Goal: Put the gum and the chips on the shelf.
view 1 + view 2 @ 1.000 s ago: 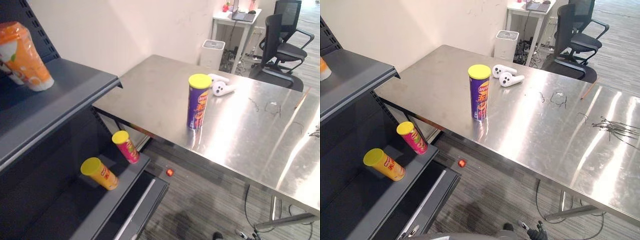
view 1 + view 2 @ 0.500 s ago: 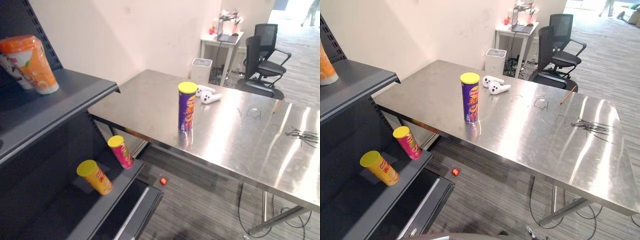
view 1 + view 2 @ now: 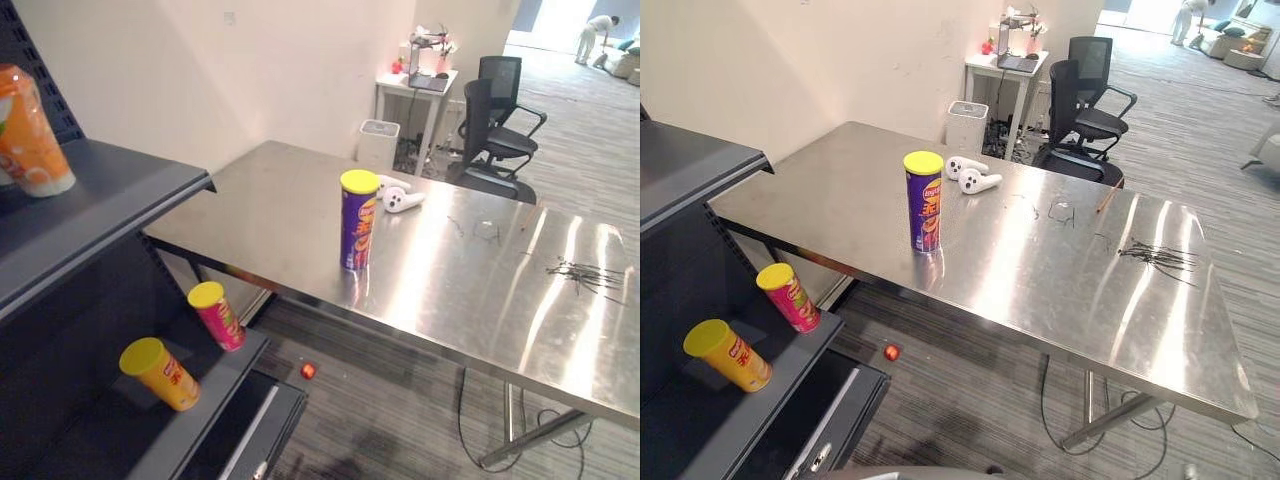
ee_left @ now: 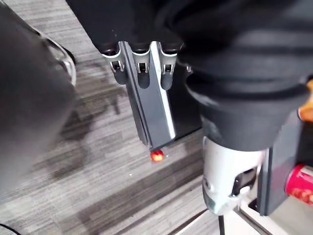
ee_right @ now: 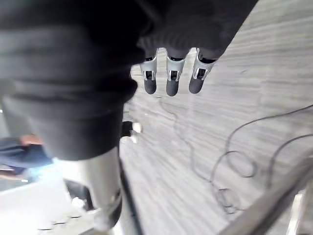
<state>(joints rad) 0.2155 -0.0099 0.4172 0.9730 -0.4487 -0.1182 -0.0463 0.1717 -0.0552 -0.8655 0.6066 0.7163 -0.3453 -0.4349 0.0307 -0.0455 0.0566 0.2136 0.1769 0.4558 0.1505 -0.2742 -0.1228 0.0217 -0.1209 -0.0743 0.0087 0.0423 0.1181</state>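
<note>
On the table [image 3: 470,280] stands a purple, yellow-lidded chips can [image 3: 358,225]; left hand [image 4: 142,73] and right hand [image 5: 169,79] hang, fingers slack.

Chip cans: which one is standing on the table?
The purple can with the yellow lid, alone on the table. The pink can and the yellow can both stand upright on the dark shelf lower down.

Head stereo pair looks down from above, table [image 3: 300,200] at 12–3 and shelf [image 3: 110,200] at 9. Both eyes share can [image 3: 358,220] and ball [image 3: 308,371] on floor [image 3: 400,400]; L eye gets more shelf, R eye more table end. Wrist cams sit v. close behind L hand [image 4: 141,68] and R hand [image 5: 168,73], facing down at floor; L wrist shares ball w/ head views.
</note>
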